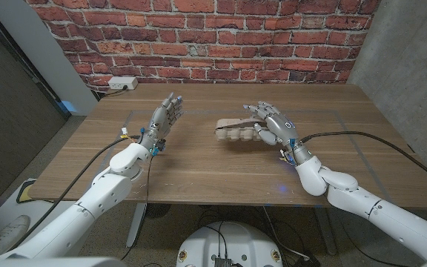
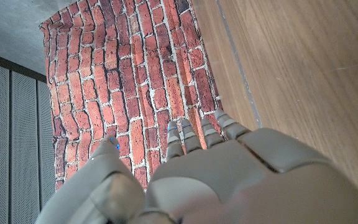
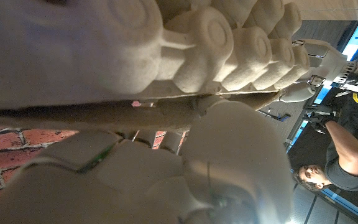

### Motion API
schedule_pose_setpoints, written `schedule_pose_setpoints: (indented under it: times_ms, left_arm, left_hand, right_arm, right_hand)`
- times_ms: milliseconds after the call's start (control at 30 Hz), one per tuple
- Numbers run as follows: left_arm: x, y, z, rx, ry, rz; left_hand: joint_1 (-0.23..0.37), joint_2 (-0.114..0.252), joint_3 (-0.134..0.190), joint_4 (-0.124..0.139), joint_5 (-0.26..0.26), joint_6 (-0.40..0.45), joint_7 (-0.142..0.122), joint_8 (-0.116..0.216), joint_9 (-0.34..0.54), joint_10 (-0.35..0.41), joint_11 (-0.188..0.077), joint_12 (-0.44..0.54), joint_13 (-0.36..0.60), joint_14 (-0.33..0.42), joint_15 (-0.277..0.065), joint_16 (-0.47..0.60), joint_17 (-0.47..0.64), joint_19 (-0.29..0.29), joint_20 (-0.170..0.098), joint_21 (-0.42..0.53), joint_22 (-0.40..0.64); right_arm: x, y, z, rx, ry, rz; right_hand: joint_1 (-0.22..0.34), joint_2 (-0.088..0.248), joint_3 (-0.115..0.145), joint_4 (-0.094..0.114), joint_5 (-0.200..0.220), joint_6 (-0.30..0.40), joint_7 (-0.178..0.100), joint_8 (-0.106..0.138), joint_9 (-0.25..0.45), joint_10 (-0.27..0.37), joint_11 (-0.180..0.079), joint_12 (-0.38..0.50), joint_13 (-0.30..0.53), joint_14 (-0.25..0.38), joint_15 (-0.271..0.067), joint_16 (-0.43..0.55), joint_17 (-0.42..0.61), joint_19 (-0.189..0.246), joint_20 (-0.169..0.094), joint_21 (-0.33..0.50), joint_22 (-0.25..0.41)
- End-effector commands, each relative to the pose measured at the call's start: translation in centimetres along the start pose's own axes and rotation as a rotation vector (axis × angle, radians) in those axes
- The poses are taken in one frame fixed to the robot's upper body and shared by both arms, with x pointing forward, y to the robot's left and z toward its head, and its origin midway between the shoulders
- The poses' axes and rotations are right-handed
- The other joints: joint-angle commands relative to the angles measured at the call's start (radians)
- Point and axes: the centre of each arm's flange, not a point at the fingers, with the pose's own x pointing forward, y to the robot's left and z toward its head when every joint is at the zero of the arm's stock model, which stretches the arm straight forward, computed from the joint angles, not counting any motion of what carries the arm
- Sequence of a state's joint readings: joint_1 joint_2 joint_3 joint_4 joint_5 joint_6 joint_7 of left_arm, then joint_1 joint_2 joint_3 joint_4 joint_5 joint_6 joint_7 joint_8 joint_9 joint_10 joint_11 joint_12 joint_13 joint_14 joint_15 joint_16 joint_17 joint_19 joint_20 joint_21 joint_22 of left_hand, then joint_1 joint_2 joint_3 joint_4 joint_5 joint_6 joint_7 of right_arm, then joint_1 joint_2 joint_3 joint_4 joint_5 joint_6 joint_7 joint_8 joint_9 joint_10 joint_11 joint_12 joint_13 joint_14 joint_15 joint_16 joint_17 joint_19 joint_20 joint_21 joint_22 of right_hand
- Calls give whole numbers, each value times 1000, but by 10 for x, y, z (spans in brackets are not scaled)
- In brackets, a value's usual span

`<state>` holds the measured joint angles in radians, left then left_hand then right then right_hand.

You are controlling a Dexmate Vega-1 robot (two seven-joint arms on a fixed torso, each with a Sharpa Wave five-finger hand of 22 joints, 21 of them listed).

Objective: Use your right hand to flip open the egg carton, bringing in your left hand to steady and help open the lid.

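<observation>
I see the egg carton [image 1: 236,132] near the middle of the wooden table [image 1: 221,178], its long axis running left to right across my head view, one end toward the left hand; its bumpy cup side [image 3: 229,43] faces the right wrist camera; I can read no label or writing on it. My right hand [image 1: 271,126] grips the carton's right end, fingers [image 1: 262,113] curled over the top. My left hand [image 1: 163,119] stands well apart to the left, fingers apart and holding nothing. A white power strip [image 1: 122,84] lies by the brick wall [image 1: 199,37]; a person [image 3: 344,155] shows in the right wrist view.
</observation>
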<state>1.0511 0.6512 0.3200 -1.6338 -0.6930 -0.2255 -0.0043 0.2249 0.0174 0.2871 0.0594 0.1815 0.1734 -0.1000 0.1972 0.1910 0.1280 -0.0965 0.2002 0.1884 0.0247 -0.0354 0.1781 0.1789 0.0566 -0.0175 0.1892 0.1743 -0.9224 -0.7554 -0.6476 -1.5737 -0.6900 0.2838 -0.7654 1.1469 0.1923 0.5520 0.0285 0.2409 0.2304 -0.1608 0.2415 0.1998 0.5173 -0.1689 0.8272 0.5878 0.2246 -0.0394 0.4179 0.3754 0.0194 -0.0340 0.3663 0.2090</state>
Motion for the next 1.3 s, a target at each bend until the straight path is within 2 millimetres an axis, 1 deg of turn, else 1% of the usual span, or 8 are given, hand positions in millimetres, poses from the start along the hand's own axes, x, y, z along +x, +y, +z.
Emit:
schedule_pose_setpoints:
  times_ms: [33, 400, 500, 567, 700, 867, 1033, 1300]
  left_arm:
    - [4, -3, 3, 31, -6, -13]
    - [12, -26, 9, 157, -26, -15]
    - [13, -34, 10, 179, -62, 16]
    - [14, -38, 12, 197, -79, 16]
    - [18, -45, 17, 251, -106, 22]
    - [26, -57, 25, 346, -145, 6]
    - [33, -70, 32, 431, -183, -15]
    - [44, -87, 36, 521, -223, -38]
  left_hand:
    - [0, -3, -1, -5, 4, 24, -3, 12, 1, 10, -3, 8, 2, -6, -32, 7, 1, -3, 2, 7, 2]
    - [16, -2, 4, -16, 4, 44, -16, 18, 1, -5, 4, 2, 2, -22, -35, 1, 0, -6, 6, 5, 2]
    - [30, -1, 8, -26, 4, 83, -20, 30, 1, -23, -2, -3, 3, -47, -40, -4, 0, -15, 2, 3, 2]
    - [43, 3, 12, -35, 3, 166, -23, 53, 2, -31, -13, 0, 3, -78, -59, -4, 1, -23, -7, 3, 3]
    - [57, 10, 17, -46, 2, 217, -37, 52, 1, -145, 1, -21, 3, -176, -67, -13, 2, -77, -38, -7, 4]
    - [55, 19, 16, -47, 2, 295, -27, 62, 0, -241, -1, -21, 3, -264, -68, -11, 5, -141, -52, -10, 5]
    - [50, 25, 14, -45, 2, 397, -8, 87, -1, -254, -1, -9, 2, -286, -67, -3, 6, -157, -54, -4, 5]
    - [41, 26, 11, -40, 1, 419, 7, 88, -1, -255, -2, -5, 2, -298, -70, -2, 7, -168, -58, -4, 5]
  right_arm:
    - [22, -8, -12, -56, 153, -52]
    - [52, -7, -11, -75, 246, -126]
    - [58, -4, -9, -80, 257, -139]
    - [64, -3, -8, -81, 272, -141]
    - [74, 0, -7, -83, 291, -148]
    - [86, 5, 0, -80, 288, -139]
    - [97, 9, 3, -78, 293, -126]
    - [110, 16, 7, -70, 281, -118]
  right_hand:
    - [2, -14, -2, -16, 11, 22, -1, -2, 3, 59, -34, 35, -7, 25, -187, -1, -4, 20, -3, 12, -1]
    - [-4, -21, -8, -28, 18, 47, 5, -3, 2, 84, -33, 42, -24, 57, -181, -7, -19, 40, 6, 21, -4]
    - [-5, -23, -10, -31, 19, 54, 6, -2, 1, 91, -32, 44, -28, 65, -182, -8, -22, 43, 9, 23, -5]
    - [-5, -24, -11, -35, 21, 59, 7, -2, 1, 96, -32, 45, -32, 71, -184, -9, -25, 46, 10, 24, -5]
    - [-7, -31, -15, -42, 25, 70, 10, -1, 1, 112, -32, 47, -41, 86, -183, -11, -31, 54, 12, 27, -7]
    - [-12, -33, -19, -47, 29, 77, 12, -2, 0, 127, -33, 47, -51, 103, -182, -12, -37, 62, 15, 30, -8]
    - [-14, -38, -24, -55, 32, 79, 12, -4, -1, 142, -33, 47, -61, 118, -183, -13, -42, 68, 17, 32, -9]
    - [-17, -39, -28, -60, 35, 77, 14, -7, -1, 154, -34, 45, -72, 130, -183, -16, -47, 70, 19, 33, -10]
